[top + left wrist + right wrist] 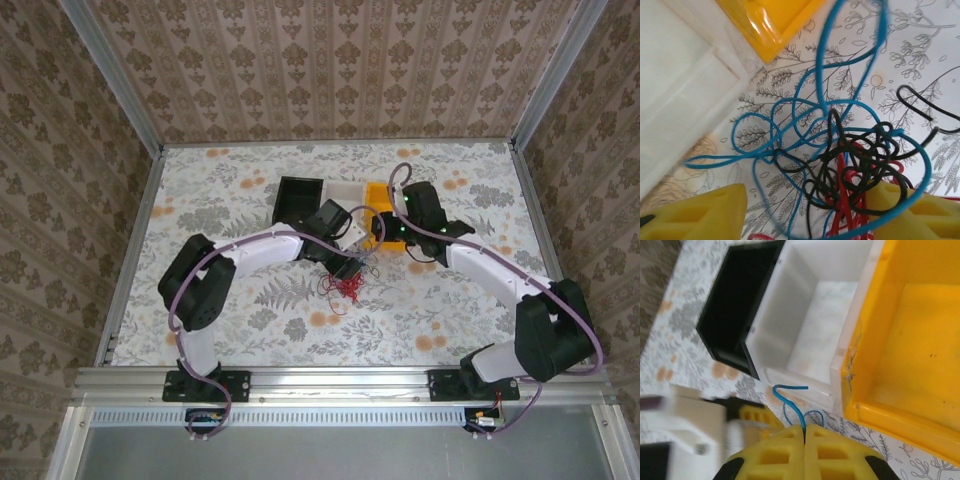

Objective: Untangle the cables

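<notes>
The right end effector (804, 434) grips the blue cable (789, 401); the cables (855, 167) lie near-left, inside the open left end effector (807, 212).

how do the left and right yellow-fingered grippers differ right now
The left yellow-fingered gripper stands open; the right yellow-fingered gripper is shut. The left gripper straddles a tangle of thin blue, black and red wires; the right gripper pinches a single thin blue wire at its tips. Both have yellow fingers.
</notes>
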Robot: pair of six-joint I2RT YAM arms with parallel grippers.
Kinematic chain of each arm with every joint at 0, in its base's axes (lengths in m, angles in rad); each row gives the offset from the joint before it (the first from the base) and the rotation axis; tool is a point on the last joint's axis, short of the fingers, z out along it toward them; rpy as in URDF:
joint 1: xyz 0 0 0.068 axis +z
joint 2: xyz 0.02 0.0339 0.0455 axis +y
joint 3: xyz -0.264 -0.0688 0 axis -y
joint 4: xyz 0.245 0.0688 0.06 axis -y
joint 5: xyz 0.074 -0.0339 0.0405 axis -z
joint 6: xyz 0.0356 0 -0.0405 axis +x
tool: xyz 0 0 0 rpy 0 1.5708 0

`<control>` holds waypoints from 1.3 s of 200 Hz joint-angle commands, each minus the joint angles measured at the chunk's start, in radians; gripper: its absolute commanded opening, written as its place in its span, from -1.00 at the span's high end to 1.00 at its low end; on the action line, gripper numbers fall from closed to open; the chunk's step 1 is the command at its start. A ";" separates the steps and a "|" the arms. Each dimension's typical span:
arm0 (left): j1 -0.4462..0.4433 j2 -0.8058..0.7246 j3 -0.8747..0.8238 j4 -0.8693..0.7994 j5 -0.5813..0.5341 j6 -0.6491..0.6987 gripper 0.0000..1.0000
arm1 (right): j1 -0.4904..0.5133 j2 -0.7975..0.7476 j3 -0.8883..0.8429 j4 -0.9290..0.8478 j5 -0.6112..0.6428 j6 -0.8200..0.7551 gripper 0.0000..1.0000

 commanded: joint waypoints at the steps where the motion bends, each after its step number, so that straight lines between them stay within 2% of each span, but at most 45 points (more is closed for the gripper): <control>1: -0.007 0.015 -0.006 0.007 -0.011 0.025 0.00 | -0.016 -0.092 -0.001 0.070 0.015 0.092 1.00; 38: 0.012 0.014 -0.064 0.053 -0.001 -0.033 0.76 | -0.046 -0.198 0.005 -0.001 0.254 0.145 1.00; 63: 0.040 -0.020 -0.121 0.086 0.028 -0.078 1.00 | -0.108 -0.259 -0.007 -0.028 0.374 0.182 1.00; 145: 0.130 -0.206 -0.341 0.164 0.069 -0.185 1.00 | -0.358 -0.287 0.065 -0.113 0.422 0.108 1.00; 193: 0.216 -0.325 -0.487 0.206 0.078 -0.257 1.00 | -0.542 -0.275 0.129 -0.172 0.357 0.084 1.00; 231: 0.273 -0.364 -0.537 0.209 -0.023 -0.369 1.00 | -0.667 -0.289 0.155 -0.164 0.275 0.086 1.00; 260: 0.306 -0.366 -0.576 0.231 -0.109 -0.442 1.00 | -0.687 -0.295 0.188 -0.158 0.184 0.029 1.00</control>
